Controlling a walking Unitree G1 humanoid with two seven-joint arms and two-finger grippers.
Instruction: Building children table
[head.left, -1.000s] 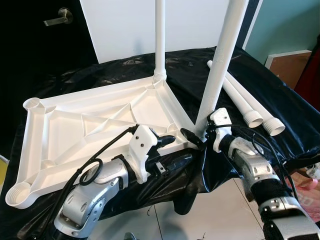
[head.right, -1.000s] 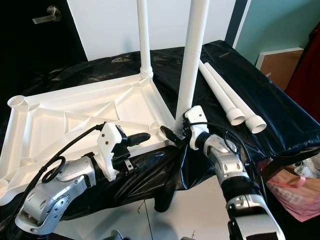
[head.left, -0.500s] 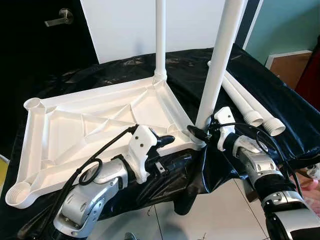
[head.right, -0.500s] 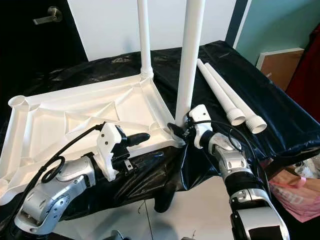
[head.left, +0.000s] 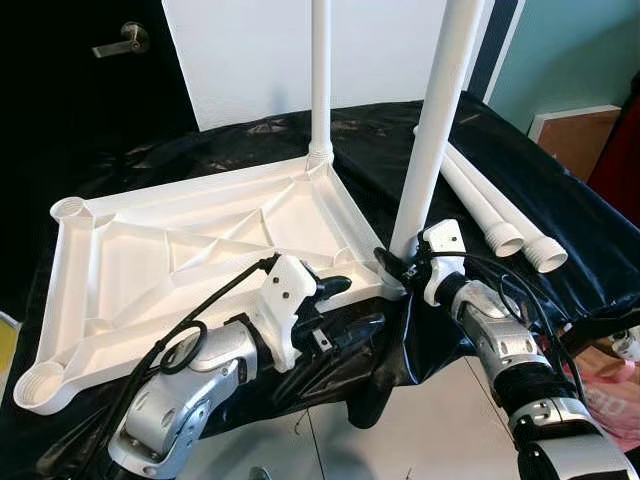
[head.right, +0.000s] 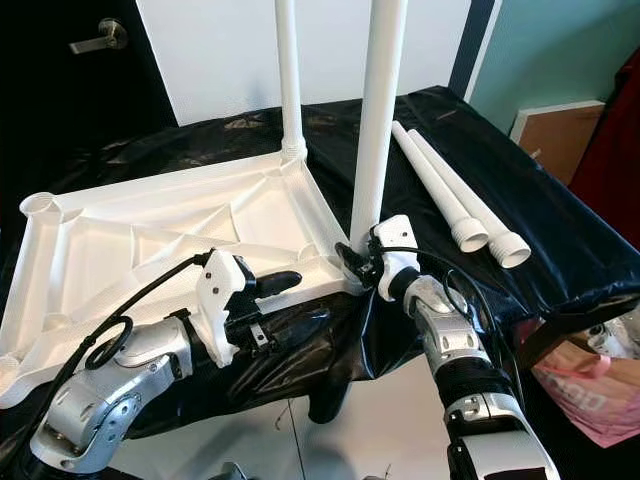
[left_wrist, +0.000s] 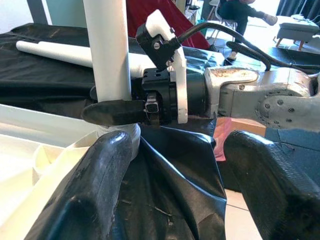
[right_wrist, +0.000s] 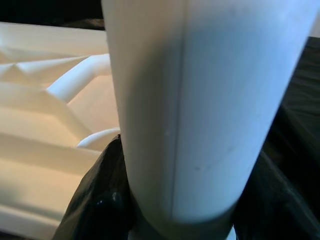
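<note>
four table legs (head.left: 428, 140), one tabletop (head.left: 190, 250)

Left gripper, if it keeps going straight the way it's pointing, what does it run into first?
Probably the near table leg at its base, where the right gripper is clamped around it. The left gripper is open and aimed at that corner of the tabletop, though depth is unclear.
</note>
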